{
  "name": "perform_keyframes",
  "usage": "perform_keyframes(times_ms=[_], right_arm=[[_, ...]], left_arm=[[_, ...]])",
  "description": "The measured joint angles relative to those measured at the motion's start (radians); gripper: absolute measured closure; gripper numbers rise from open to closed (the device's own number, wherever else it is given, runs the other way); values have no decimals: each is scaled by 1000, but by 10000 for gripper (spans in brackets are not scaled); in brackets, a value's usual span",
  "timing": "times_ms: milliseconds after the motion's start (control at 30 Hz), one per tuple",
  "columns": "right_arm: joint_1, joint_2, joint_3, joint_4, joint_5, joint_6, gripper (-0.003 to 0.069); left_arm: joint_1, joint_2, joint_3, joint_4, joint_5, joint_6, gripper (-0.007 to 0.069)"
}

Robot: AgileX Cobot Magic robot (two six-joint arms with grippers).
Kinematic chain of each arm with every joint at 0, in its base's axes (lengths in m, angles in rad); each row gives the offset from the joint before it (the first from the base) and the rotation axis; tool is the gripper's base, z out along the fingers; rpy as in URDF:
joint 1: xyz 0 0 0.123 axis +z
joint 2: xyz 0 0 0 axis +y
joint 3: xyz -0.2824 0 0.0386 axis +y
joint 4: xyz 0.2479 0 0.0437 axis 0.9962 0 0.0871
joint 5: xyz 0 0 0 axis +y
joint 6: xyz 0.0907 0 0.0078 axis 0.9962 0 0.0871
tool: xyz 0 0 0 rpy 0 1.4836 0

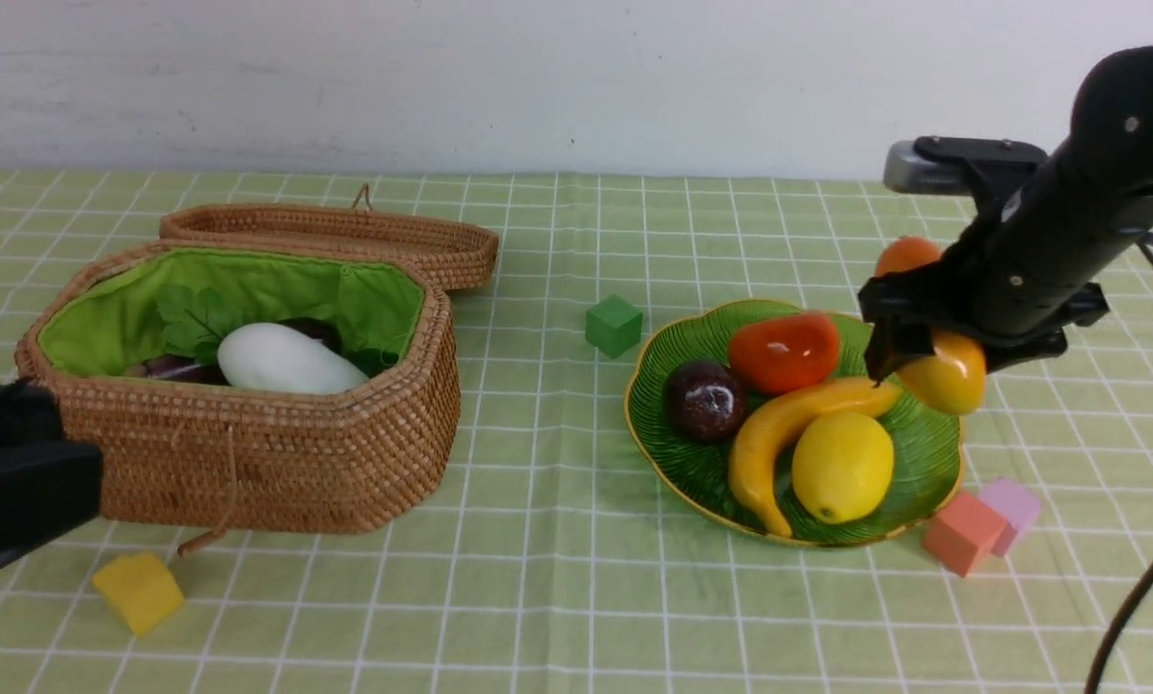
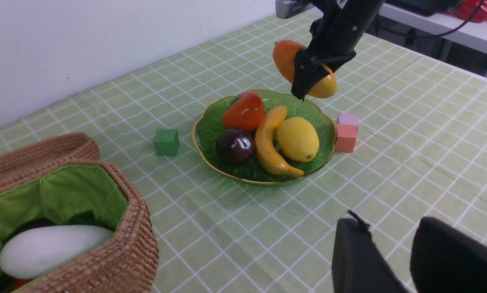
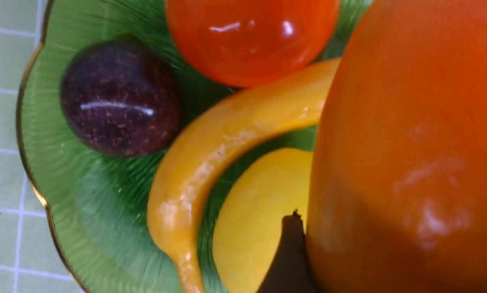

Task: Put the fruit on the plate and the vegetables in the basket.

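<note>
Fruit count: five. Four lay on the plate [image 1: 933,453]: one banana [image 1: 779,429], one lemon [image 1: 842,466], one persimmon [image 1: 784,352], one mangosteen [image 1: 705,400]. The fifth, a mango [image 1: 943,371], hung above the plate's far right rim, clamped in the right gripper [image 1: 899,352]. Left gripper [image 2: 390,260]: fingers apart, empty. Basket [image 1: 278,463]: one white radish [image 1: 282,360] visible; other contents indistinct. Foam cubes: four.

Below the right gripper [image 1: 909,361] holding the mango [image 1: 948,374], banana [image 1: 789,424] and lemon [image 1: 842,467] crowd the plate [image 1: 663,434]; bare rim just beyond the mango.
</note>
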Motion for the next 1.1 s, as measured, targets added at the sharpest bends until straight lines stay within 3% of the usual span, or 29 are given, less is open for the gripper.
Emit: perform_keyframes(times_ms=[467,667,767,933,1100], right_arm=[[3,99,0,-38,-55,51,102],[3,90,0,-38,-47,51,-6],[3,85,0,-38,-45,53,-21],[3,75,0,-38,-36,55,8],[3,11,0,-38,9,55,82]], left_arm=[[0,0,0,18,0,-11,414],[0,0,0,18,0,-11,410],[0,0,0,18,0,-11,409],[0,0,0,18,0,-11,407],[0,0,0,18,0,-11,407]])
